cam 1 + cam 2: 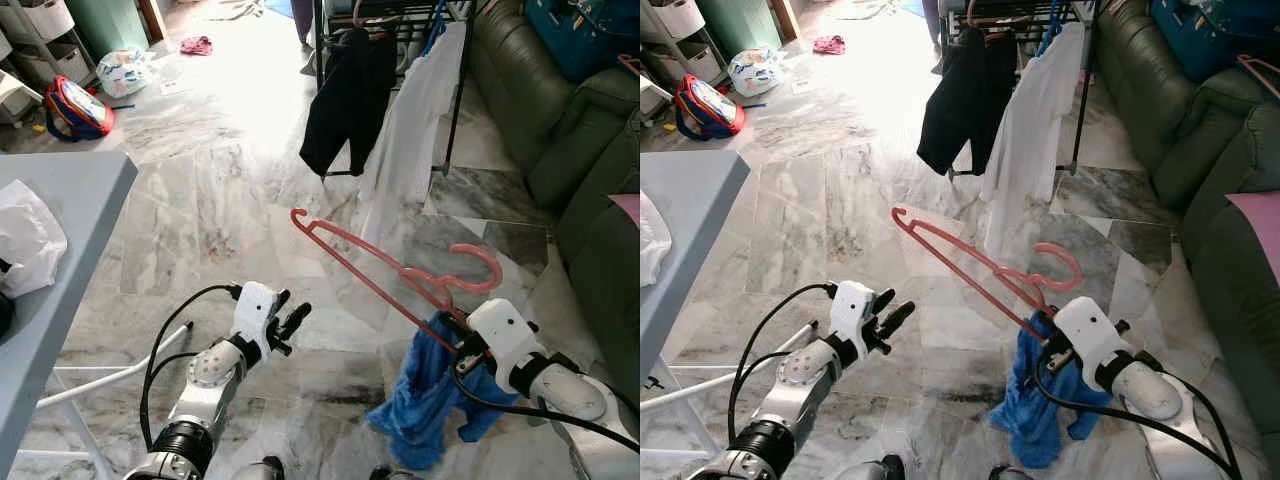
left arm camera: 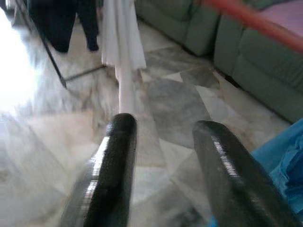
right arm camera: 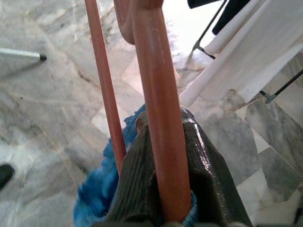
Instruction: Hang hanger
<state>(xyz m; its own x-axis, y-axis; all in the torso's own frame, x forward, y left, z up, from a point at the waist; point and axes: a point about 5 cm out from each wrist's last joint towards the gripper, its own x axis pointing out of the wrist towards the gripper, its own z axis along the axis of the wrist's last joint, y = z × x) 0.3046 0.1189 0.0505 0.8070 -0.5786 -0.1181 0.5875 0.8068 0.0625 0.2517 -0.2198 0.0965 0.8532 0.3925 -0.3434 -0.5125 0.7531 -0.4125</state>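
Observation:
A pink hanger [image 1: 360, 247] is tilted low over the marble floor, hook end toward the sofa. My right gripper [image 3: 163, 156] is shut on it near the hook. A blue cloth [image 1: 425, 395] hangs from the hanger below that gripper. My left gripper [image 1: 292, 322] is held out at lower left, open and holding nothing, its fingers [image 2: 113, 156] pointing toward the rack. The black clothes rack [image 1: 455, 100] stands ahead, carrying a black garment [image 1: 345, 95] and a white shirt [image 1: 410, 140].
A green sofa [image 1: 560, 120] runs along the right side. A grey table [image 1: 70, 190] with a white bag [image 1: 25, 240] stands at my left. A red and blue bag [image 1: 75, 108] and storage bins lie far left. Open marble floor lies between me and the rack.

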